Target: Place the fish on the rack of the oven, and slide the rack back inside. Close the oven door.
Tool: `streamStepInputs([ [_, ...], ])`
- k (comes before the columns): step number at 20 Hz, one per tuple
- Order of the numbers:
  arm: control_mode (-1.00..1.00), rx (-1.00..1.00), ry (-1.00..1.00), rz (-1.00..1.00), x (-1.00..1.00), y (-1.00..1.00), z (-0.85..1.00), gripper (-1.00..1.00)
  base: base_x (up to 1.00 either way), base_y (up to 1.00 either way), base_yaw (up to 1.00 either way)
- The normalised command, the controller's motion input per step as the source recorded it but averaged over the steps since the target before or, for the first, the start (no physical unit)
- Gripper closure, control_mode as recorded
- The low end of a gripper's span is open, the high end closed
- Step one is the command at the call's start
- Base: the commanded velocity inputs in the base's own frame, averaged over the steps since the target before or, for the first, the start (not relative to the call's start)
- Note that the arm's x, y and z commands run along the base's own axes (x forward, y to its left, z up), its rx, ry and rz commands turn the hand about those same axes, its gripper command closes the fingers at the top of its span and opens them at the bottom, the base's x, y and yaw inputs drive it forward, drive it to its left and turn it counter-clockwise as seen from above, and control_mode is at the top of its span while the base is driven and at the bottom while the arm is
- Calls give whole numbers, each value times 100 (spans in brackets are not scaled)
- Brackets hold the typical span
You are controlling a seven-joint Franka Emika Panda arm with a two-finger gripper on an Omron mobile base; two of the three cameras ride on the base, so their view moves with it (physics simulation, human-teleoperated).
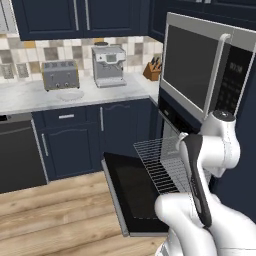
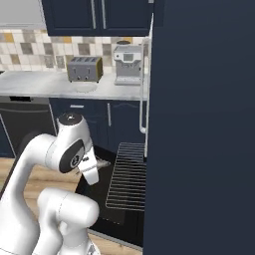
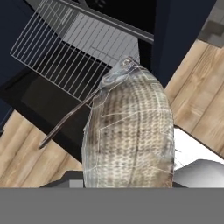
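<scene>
Hand view: fish [image 3: 129,135] hides the gripper clamping it, rack [image 3: 65,52] cut off at top

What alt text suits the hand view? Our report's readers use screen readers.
A scaly grey-brown fish held by the gripper looms in the foreground, head pointing away. Beyond it, a wire rack sticks out of the oven above the open black oven door, with wood floor either side.

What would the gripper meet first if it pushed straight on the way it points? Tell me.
Probably the rack, pulled out over the open oven door. The gripper, shut on the fish, points that way; depth is unclear, so it could pass just short.
</scene>
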Motion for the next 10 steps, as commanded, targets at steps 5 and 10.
streamStepInputs([
  [5,-100,0,5,0,61,10,-28,100,0,0,0],
  [10,-100,0,3,0,55,1,-27,100,0,0,0],
])
